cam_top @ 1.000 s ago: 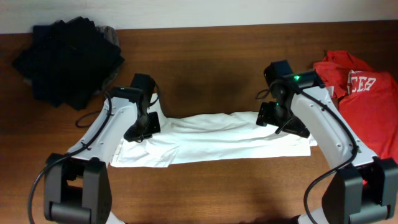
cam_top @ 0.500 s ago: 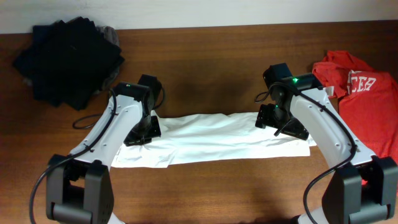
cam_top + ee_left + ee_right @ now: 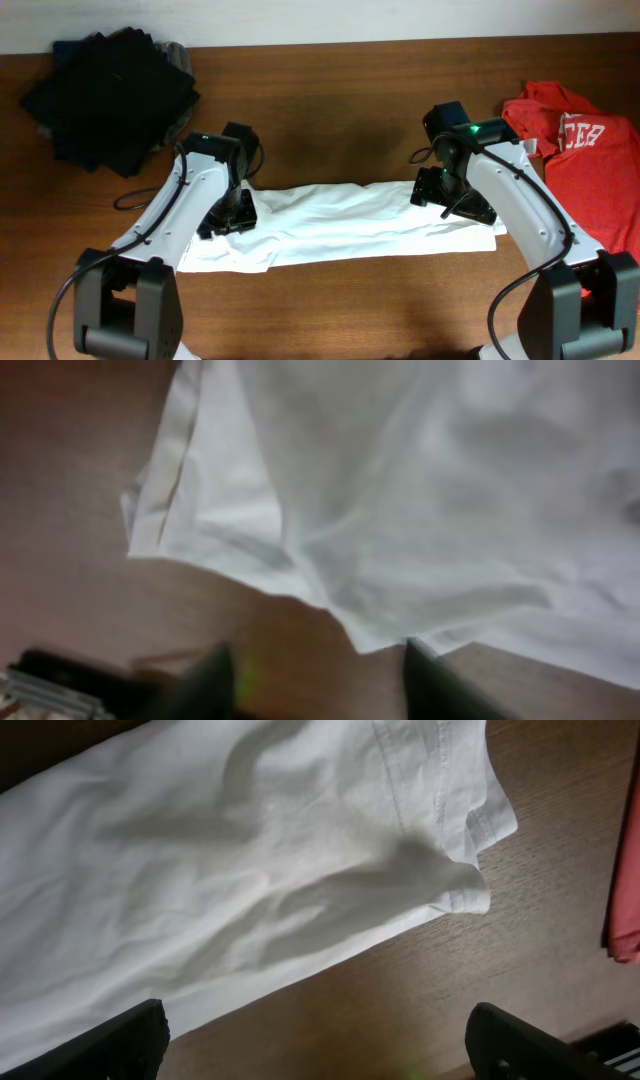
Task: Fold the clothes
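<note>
White T-shirt (image 3: 350, 215) lies as a long folded band toward the near edge of the counter (image 3: 330, 110). The left tool (image 3: 320, 682), fingers spread and empty, has crept nearer over its left end. The right tool (image 3: 325, 1040) waits released, unmoved. Another fold looks imminent.

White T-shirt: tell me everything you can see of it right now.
The white T-shirt lies flat on the wooden table, folded into a long wrinkled band running left to right. It looks like soft cotton. Stitched hems show at its right end, and no print is visible. The left gripper and right gripper are over its two ends, both open, gripping nothing. The red T-shirt lies farther to the right.
</note>
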Robot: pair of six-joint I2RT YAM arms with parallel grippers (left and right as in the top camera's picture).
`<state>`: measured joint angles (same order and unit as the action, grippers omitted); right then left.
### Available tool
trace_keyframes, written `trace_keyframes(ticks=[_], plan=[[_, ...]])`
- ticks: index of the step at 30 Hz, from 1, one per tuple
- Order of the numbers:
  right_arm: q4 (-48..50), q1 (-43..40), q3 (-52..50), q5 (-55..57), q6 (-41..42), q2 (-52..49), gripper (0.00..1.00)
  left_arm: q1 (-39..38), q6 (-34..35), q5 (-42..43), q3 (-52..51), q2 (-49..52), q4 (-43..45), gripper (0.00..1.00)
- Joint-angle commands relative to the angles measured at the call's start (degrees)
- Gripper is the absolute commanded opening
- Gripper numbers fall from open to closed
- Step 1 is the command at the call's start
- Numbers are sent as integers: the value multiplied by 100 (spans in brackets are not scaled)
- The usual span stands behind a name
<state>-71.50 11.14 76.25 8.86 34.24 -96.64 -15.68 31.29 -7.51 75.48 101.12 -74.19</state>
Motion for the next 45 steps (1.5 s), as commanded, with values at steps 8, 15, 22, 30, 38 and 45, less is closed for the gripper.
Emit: trace_keyframes(ticks=[8, 15, 22, 30, 38, 45], plan=[[942, 66, -31, -898, -400, -81, 41, 2, -673, 1078, 251, 76, 1231, 1], [1027, 280, -35, -881, -400, -551, 4, 9, -675, 1069, 245, 741, 1268, 1], [1084, 382, -37, -822, -398, -1333, 4, 125, -496, 417, 240, 1340, 1137, 1], [1290, 374, -42, -789, -398, -2153, 4, 1029, -503, 358, -11, 1707, 1259, 1], [1237, 330, -66, -258, -378, -2221, 4, 2243, -280, -367, -269, 1685, 1054, 1], [1054, 297, 232, -247, -426, -1943, 4, 2870, -201, -627, -184, 1384, 907, 1]])
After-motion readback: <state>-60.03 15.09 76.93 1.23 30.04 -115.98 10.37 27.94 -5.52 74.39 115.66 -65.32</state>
